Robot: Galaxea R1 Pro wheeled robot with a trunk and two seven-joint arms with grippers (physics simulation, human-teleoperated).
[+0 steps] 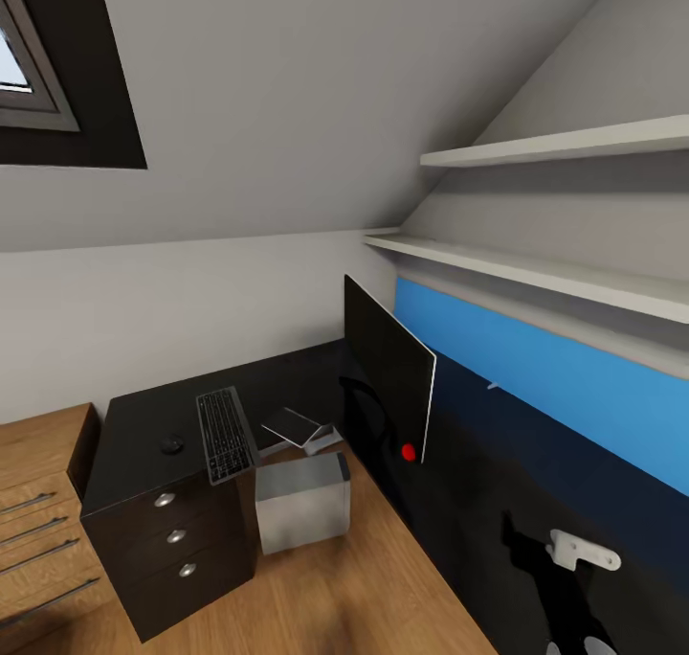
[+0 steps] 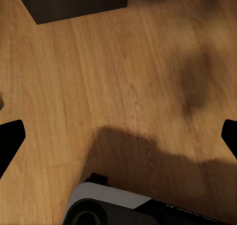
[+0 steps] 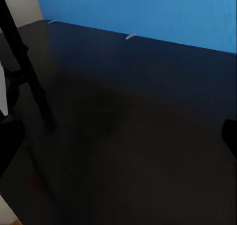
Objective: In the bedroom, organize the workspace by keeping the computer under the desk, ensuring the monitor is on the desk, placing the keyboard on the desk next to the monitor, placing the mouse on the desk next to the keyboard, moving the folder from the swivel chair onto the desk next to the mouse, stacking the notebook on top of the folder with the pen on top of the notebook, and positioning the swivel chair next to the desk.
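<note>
The black desk [image 1: 144,416] carries a grey keyboard [image 1: 225,435] with a dark mouse [image 1: 172,444] just left of it. The thin black monitor [image 1: 388,368] stands on the desk's long wing [image 3: 148,136], seen from behind; its stand [image 3: 27,72] appears in the right wrist view. A grey computer tower [image 1: 301,502] sits on the wooden floor beside the drawer unit [image 1: 172,540]. Flat grey items [image 1: 299,428], perhaps the notebook or folder, lie behind the tower. My left gripper [image 2: 118,136] is open over bare floor. My right gripper [image 3: 118,141] is open above the dark desktop.
A blue wall panel [image 1: 555,387] runs behind the desk, under two white shelves [image 1: 536,277]. A wooden dresser [image 1: 38,502] stands at the left. My right arm's white wrist piece [image 1: 582,550] is low over the desk. My own base [image 2: 113,205] shows in the left wrist view.
</note>
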